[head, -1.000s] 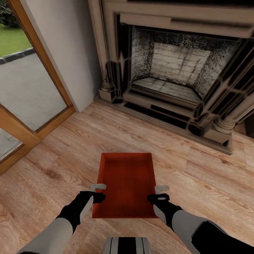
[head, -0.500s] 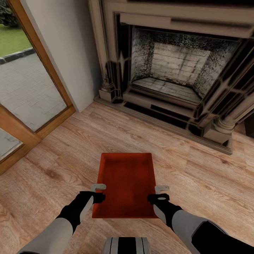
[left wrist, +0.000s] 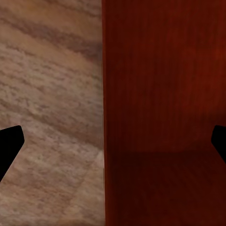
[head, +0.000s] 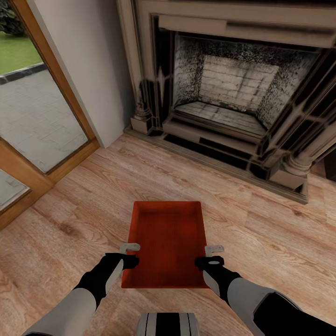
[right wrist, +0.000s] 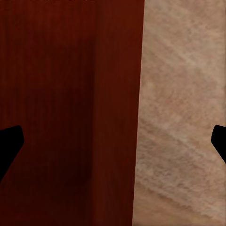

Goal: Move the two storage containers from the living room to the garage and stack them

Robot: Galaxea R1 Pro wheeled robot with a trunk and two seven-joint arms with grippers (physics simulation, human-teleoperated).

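While the storage container sits on the living room's wood floor before the fireplace, left claw and right claw straddle its side walls, fingers apart; we should clamp both evenly, then lift level.

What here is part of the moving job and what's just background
Job: storage container, left gripper, right gripper, both open astride its side walls.
Background: fireplace, glass door, wood plank floor.
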